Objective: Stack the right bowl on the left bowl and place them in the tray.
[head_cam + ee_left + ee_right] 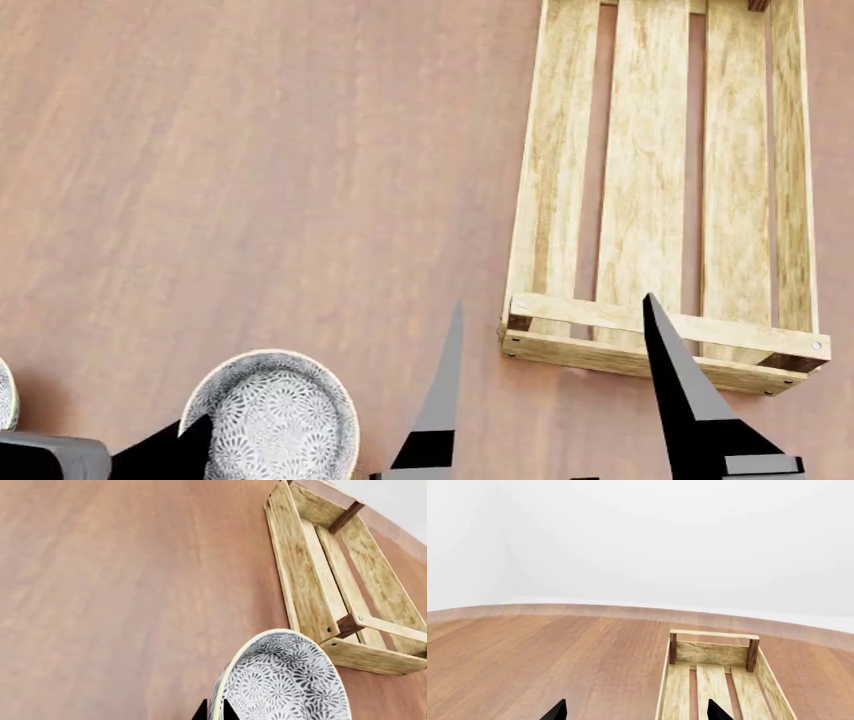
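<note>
A grey-patterned bowl (280, 415) sits at the near left of the wooden table, seemingly tilted. It fills the near part of the left wrist view (287, 680). My left gripper (215, 706) is shut on its rim, one finger on each side; it also shows in the head view (187, 440). The edge of a second bowl (4, 395) shows at the far left border. The light-wood slatted tray (541, 200) lies at the right, empty; it also shows in both wrist views (300, 575) (677, 700). My right gripper (554, 300) is open and empty above the tray's near end (637, 702).
The brown wooden table (240, 150) stretches left of the tray. Its far edge (560, 607) curves in front of a white wall in the right wrist view.
</note>
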`<state>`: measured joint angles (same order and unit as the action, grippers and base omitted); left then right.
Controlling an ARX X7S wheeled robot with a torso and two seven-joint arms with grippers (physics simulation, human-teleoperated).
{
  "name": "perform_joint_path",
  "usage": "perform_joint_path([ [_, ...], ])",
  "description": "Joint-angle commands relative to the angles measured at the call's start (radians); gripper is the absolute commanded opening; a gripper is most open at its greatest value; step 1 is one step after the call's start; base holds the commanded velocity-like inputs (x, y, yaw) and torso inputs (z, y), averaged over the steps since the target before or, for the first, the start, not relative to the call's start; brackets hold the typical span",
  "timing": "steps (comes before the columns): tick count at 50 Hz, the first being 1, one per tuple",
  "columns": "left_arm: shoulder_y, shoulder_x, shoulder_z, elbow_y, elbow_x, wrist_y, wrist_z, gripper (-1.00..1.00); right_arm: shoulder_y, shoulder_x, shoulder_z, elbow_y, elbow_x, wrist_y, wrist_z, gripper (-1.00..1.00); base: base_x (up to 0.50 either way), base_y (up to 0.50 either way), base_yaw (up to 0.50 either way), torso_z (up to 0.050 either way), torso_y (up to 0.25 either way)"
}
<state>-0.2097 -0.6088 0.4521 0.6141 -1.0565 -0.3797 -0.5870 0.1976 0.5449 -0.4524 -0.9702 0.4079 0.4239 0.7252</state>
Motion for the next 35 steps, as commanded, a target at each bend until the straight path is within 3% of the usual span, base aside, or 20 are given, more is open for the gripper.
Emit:
perform_joint_path([
  [1,0.004,-0.046,-0.086,0.092,-0.09,0.028,-0.073,-1.0,-0.002,0.005,-0.003,0.001,0.001,-0.006,0.004,1.0,0.0,0.0,0.0,0.0,0.0],
  [19,0.094,-0.228,-0.351,0.119,-0.22,0.153,-0.123,-1.0,0.005,0.008,-0.014,0.003,0.0,-0.006,0.009,1.0,0.0,0.0,0.0,0.0,0.0],
  [35,0.31,-0.296,-0.588,0.101,-0.287,0.282,-0.112,-1.0,0.009,0.011,-0.02,0.004,0.002,-0.006,0.014,1.0,0.0,0.0,0.0,0.0,0.0],
])
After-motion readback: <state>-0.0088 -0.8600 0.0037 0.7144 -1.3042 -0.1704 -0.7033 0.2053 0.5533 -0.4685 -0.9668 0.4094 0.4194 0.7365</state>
